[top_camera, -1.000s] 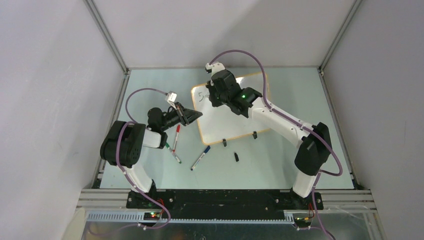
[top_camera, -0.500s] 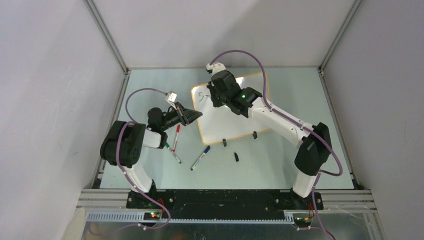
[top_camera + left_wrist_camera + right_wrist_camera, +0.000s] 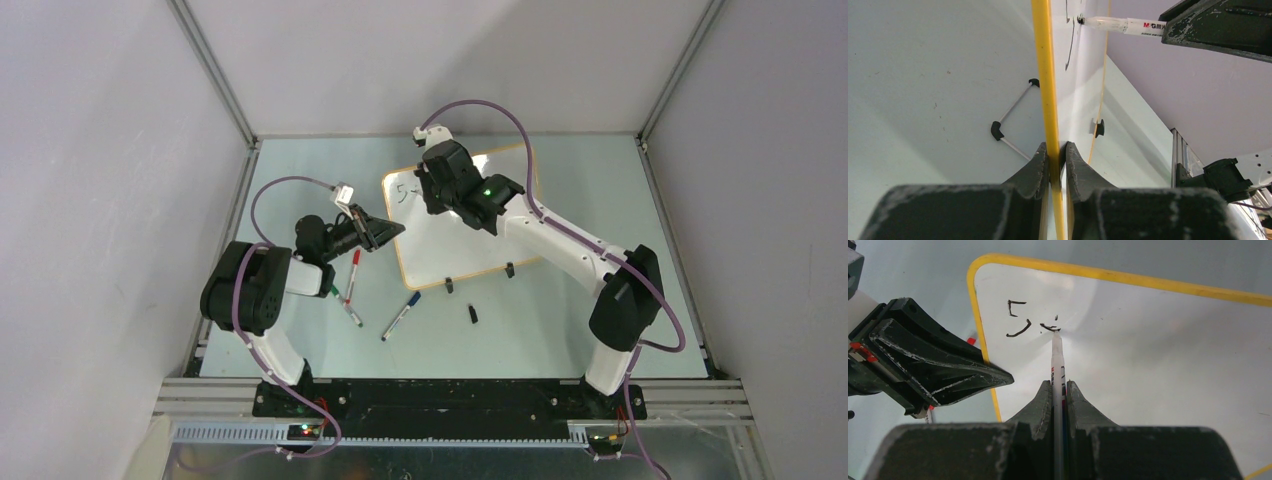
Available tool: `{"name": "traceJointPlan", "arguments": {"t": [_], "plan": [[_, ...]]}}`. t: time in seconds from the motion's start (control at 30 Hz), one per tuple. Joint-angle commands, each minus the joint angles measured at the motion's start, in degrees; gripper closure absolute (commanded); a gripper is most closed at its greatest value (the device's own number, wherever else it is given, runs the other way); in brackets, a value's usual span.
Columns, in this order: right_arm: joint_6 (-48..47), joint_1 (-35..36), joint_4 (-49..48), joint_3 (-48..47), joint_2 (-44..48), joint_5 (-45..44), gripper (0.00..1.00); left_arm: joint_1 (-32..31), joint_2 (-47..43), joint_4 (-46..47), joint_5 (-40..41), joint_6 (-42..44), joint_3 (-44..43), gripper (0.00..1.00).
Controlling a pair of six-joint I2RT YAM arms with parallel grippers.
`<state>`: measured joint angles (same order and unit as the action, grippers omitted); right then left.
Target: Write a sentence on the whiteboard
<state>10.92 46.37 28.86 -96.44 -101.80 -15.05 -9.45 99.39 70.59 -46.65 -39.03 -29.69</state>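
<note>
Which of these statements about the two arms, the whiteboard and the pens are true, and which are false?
1. The left jaws are shut on the whiteboard, at its rim. True.
2. The right jaws hold a red pen. False: their pen writes black, and its tip is on the board.
3. The board is covered with writing. False: only a few strokes stand near one corner.
4. Loose pens lie on the table beside the board. True.
</note>
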Motion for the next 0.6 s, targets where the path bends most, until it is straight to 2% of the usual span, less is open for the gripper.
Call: {"name": "traceJointPlan", "arguments": {"t": [0.0, 0.57], "plan": [[0.5, -1.0, 0.1, -2.0, 0.5, -2.9, 1.0, 0.2, 0.9, 0.6, 1.1, 4.0, -0.5, 1.0], [0.8, -1.6, 0.3, -1.8, 1.3, -3.4, 1.0, 0.2, 1.1, 1.0, 1.0, 3.8, -0.5, 1.0]]}}
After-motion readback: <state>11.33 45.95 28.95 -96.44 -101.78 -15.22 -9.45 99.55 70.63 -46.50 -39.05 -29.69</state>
